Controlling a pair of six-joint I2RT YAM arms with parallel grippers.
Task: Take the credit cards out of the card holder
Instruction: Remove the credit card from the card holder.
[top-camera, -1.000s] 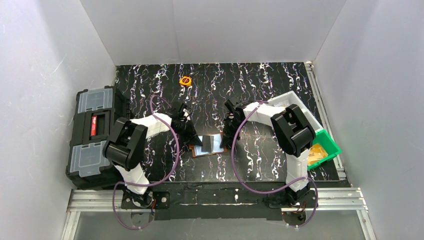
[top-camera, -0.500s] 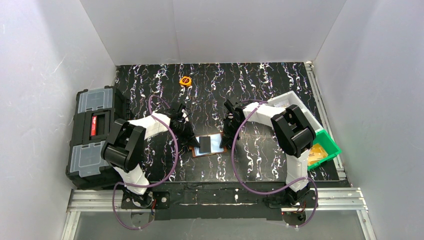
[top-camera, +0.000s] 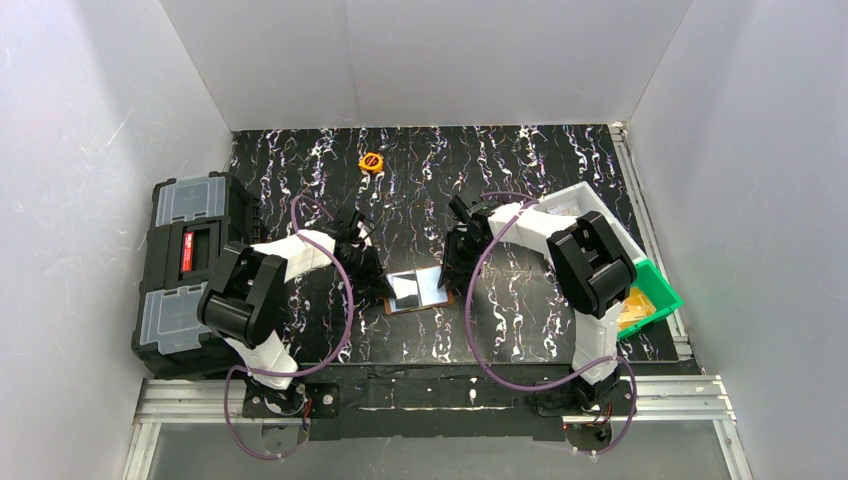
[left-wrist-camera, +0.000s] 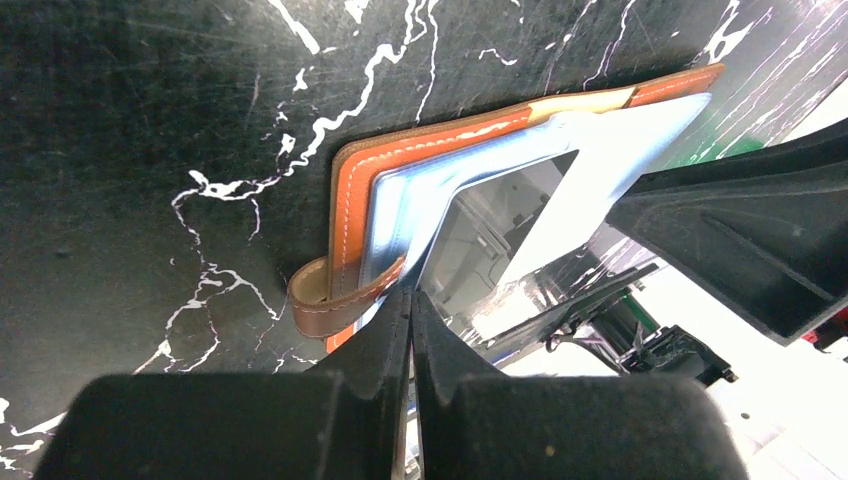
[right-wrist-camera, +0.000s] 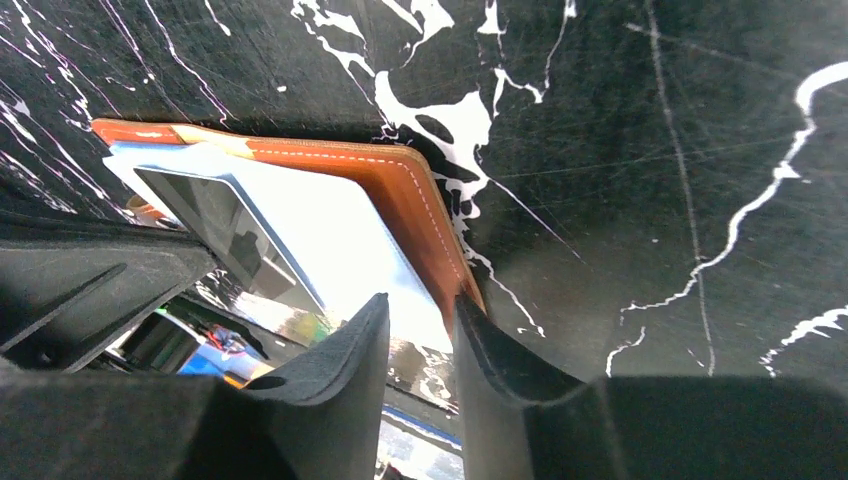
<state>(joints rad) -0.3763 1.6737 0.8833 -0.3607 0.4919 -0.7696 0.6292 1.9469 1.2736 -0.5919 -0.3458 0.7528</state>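
The card holder (top-camera: 418, 291) lies open and flat on the black marbled worktop (top-camera: 520, 330), a little ahead of the two arm bases and midway between them. Its brown leather faces down and its shiny pale blue clear pockets face up. Taking the card holder as the centre of the dial, with 12 o'clock pointing away from the bases:

The left hand (left-wrist-camera: 411, 297) sits at its 9 o'clock edge with the fingers pressed fully together. The tips touch the wallet's rim just beside the small leather strap loop (left-wrist-camera: 320, 295). Whether they pinch any of the pocket film cannot be told.

The right hand (right-wrist-camera: 422, 310) is at the 3 o'clock edge, its fingers a narrow gap apart. They straddle the stitched leather border without clamping it.

Glare covers the pockets, so the credit cards cannot be picked out singly. Only a thin tan sliver (left-wrist-camera: 590, 100) shows along the leather border at one edge of the pocket.

A black toolbox (top-camera: 188, 275) with grey lids stands at 9 o'clock, well apart, at the worktop's edge. A green bin (top-camera: 655, 285) sits at 3 o'clock, with a white tray (top-camera: 590, 200) just beyond it toward 2 o'clock. A small round orange object (top-camera: 371, 160) lies at about 11 o'clock, farthest out, near the back wall.
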